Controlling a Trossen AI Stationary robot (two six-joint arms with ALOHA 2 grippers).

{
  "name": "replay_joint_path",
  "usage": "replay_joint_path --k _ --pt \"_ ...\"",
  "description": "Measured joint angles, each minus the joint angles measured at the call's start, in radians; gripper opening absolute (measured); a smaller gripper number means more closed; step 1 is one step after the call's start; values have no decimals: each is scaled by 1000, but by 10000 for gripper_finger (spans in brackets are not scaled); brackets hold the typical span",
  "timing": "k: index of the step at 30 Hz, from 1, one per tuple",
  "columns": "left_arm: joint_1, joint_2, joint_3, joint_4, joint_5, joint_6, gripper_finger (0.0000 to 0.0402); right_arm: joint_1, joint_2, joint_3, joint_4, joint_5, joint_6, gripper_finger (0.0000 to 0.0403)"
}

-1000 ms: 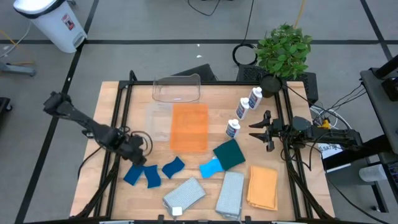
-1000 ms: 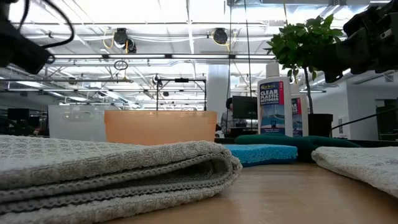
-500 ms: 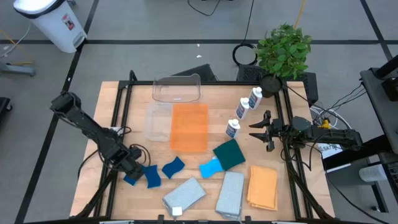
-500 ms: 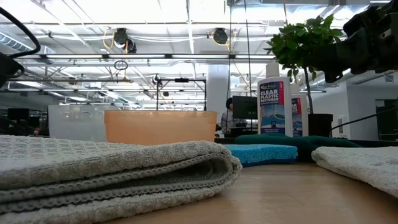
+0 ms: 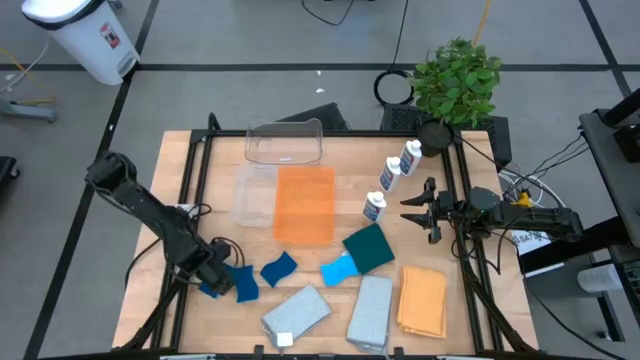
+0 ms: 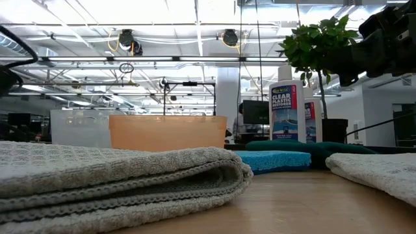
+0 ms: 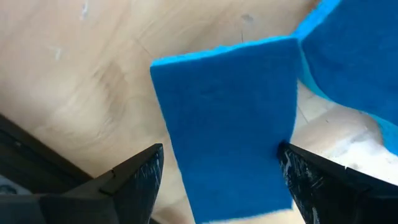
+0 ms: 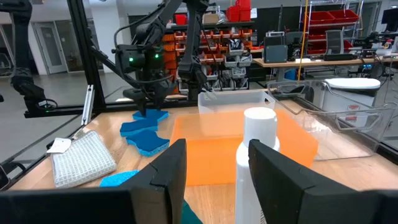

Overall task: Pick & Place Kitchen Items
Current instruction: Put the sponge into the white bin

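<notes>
Down by the black rail on the left, the left gripper (image 5: pixel 222 277) straddles a small blue rectangular sponge (image 7: pixel 227 124), fingers wide apart.

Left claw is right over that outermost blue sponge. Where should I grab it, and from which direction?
Take the blue sponge across its narrow width, straight down from above. It lies flat on the table, and the left claw is open with a finger outside each long edge.
</notes>
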Motion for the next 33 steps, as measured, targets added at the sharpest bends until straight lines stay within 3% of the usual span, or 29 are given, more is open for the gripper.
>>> replay_joint_path --k 7,14,20,29,33 --pt "-2 56 3 79 -76 96 319 0 0 0 0 0 0 146" --pt "1 74 2 96 -43 158 307 0 0 0 0 0 0 146" --pt "6 36 -3 97 66 185 217 0 0 0 0 0 0 146" --pt "55 -67 -2 23 123 236 21 0 0 0 0 0 0 146" --pt "84 -158 4 26 84 213 24 0 0 0 0 0 0 146"
